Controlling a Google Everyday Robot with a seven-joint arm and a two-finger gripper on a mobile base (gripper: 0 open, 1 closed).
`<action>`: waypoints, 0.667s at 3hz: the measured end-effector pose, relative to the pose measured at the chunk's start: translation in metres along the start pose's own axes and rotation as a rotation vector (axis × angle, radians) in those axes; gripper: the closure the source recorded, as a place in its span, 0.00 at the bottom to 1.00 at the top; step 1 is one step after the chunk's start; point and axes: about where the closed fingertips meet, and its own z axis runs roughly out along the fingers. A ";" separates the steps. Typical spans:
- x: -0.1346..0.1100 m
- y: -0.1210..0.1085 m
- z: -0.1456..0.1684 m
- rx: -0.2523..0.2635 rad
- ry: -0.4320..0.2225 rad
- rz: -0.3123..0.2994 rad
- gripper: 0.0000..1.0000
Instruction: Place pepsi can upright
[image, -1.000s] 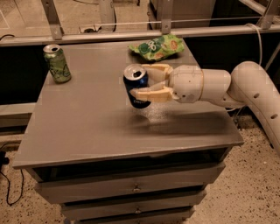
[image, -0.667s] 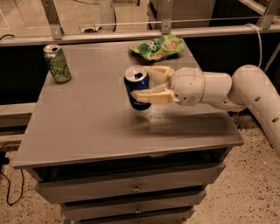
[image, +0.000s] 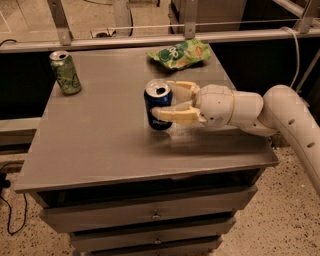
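The pepsi can (image: 157, 111) is dark blue with a silver top. It stands upright near the middle of the grey table (image: 100, 145), its base at the tabletop. My gripper (image: 162, 99) reaches in from the right and is shut on the can. One cream finger (image: 176, 115) lies across the can's front and the other finger (image: 183, 89) is behind it. The white arm (image: 280, 112) runs off to the right.
A green can (image: 65, 72) stands upright at the table's back left corner. A green snack bag (image: 179, 53) lies at the back right. A metal rail (image: 150, 39) runs behind the table. Drawers (image: 155, 215) sit below the front edge.
The gripper has lowered the pepsi can slightly, down to the tabletop. The can stays upright in the fingers. The green can and the bag have not moved.
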 end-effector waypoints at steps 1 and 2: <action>0.001 0.000 -0.001 0.000 -0.004 0.004 1.00; 0.011 -0.003 -0.006 -0.004 0.057 0.049 1.00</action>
